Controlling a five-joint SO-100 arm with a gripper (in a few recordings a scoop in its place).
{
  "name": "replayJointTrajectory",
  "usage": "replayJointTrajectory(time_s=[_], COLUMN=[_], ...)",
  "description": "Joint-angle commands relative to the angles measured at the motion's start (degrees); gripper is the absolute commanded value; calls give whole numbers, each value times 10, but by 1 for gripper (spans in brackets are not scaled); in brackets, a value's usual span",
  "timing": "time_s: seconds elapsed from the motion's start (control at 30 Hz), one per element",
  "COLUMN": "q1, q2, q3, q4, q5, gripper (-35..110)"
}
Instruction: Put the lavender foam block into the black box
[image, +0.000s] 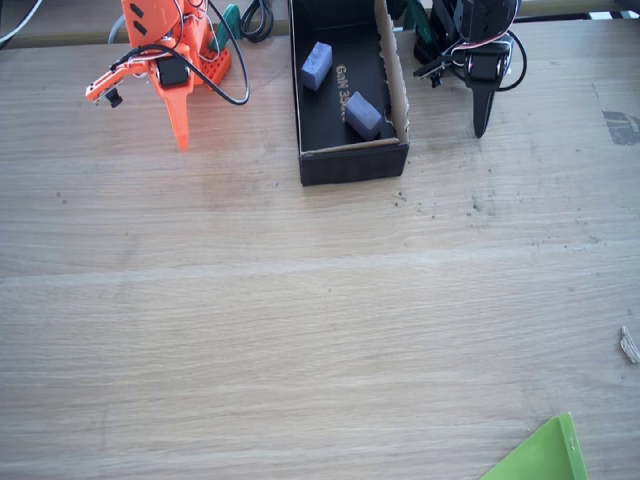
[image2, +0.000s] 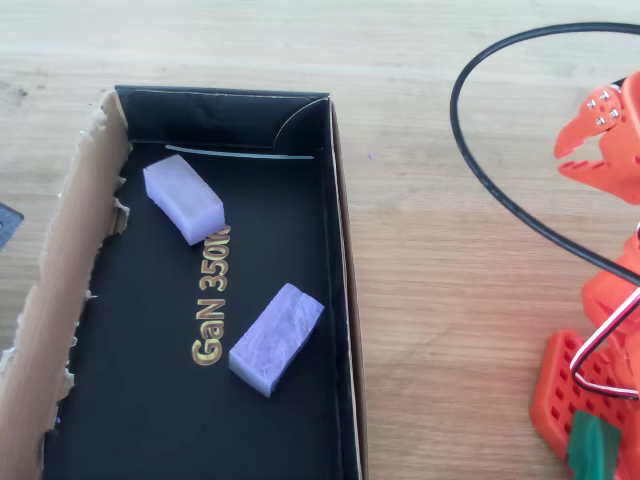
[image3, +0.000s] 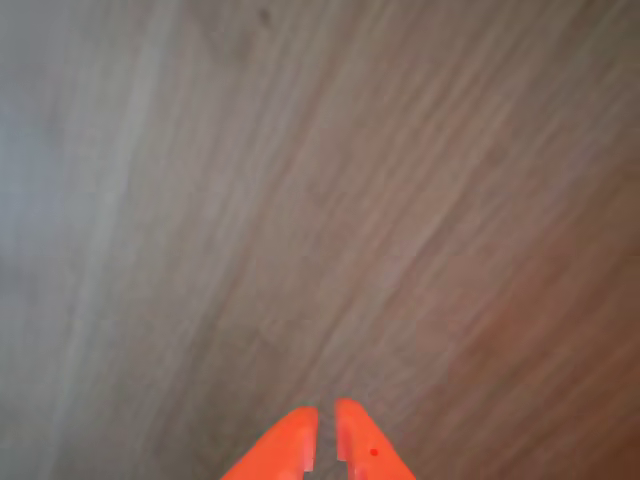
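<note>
Orange gripper (image3: 326, 440), jaws nearly closed and empty, points at bare wooden table (image: 300, 330). At two o'clock in the fixed view, the pale lavender rectangular foam block (image2: 183, 198) already lies inside the low-walled black cardboard box (image2: 340, 250), so the task looks done.

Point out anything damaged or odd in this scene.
The black box has one raw brown cardboard side with a ragged, torn edge. Both foam blocks lie askew inside it. Nothing looks spilled.

Two blocks (image2: 183, 197) (image2: 276, 338) in box (image2: 340, 300); arm (image: 170, 60) left.
</note>
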Motion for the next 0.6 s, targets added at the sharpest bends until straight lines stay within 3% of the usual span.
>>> replayJointTrajectory(time_s=[0.0,0.17,0.57], q1=[5,3,-2], q2=[8,8,8], q3=[3,3,3], q4=[17,18,18], q5=[-6,-107,-111], gripper=[0,0,0])
